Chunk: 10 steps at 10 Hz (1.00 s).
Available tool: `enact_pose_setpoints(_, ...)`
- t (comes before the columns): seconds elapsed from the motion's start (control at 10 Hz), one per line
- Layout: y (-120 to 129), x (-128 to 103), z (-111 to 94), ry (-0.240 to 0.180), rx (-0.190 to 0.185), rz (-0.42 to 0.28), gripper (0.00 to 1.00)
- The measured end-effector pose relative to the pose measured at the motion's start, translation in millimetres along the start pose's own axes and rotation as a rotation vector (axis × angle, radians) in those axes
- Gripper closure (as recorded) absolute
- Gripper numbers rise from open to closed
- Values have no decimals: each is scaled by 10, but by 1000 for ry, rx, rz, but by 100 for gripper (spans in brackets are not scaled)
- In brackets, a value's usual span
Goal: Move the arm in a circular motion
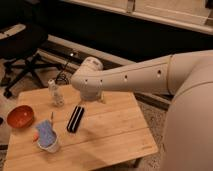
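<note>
Cream-white arm (131, 77) reaching from the right across the wooden counter (117, 137), rounded elbow over its far middle, gripper (95, 97) tucked under that elbow, cannot tell how the jaws stand, black bar (76, 119) near, red bowl (20, 116) far left.

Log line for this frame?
arm: stretched over table | pincer: hidden under elbow | on table: bowl, cup, bottle, black case
</note>
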Motion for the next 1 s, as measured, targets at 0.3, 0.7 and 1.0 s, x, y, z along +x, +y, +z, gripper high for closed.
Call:
enact_pose_setpoints(0.3,0,0,1,0,0,0,20)
enact_pose_setpoints(0.7,0,1,1,0,0,0,20)
enact_pose_setpoints(1.0,92,-147,-59,-25,-12,-25,20)
